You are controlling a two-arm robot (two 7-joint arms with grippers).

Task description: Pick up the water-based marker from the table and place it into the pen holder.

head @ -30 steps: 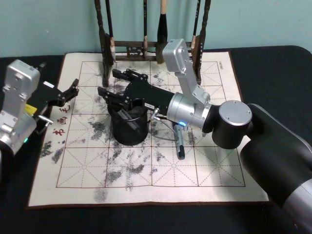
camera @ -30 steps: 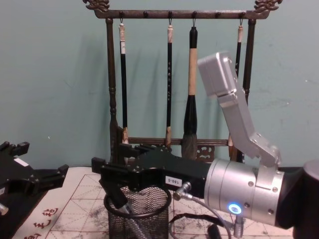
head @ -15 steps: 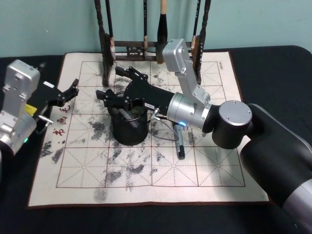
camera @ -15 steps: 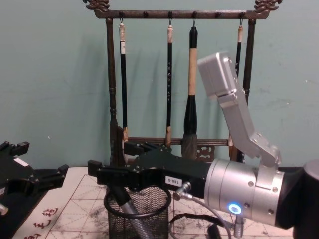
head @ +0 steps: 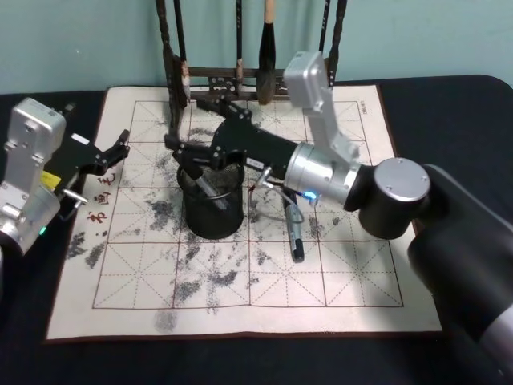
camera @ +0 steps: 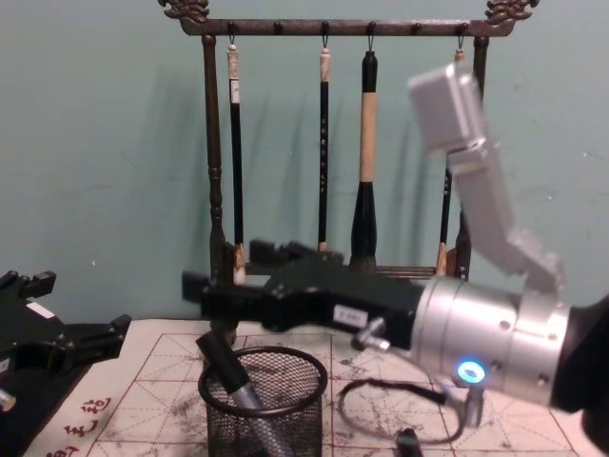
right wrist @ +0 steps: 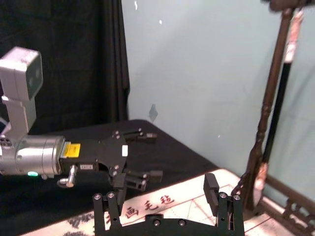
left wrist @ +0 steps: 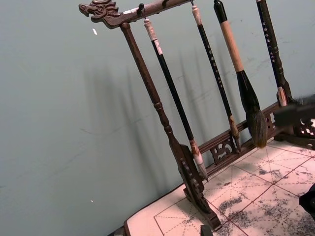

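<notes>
The water-based marker [camera: 228, 376] is leaning inside the pen holder [camera: 303, 419], with its dark upper end sticking out over the rim. The right gripper [camera: 221, 270] is hovering just above the pen holder, fingers spread and holding nothing. The left gripper [head: 115, 151], also spread, is idling well left of the pen holder, above the counter [head: 449, 112]. The marker is probably light, stiff and smooth, so gripping across the exposed upper barrel seems best.

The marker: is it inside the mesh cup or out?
Inside. The marker leans in the pen holder, dark top over the rim; the open right gripper hovers above, left gripper parked aside.
</notes>
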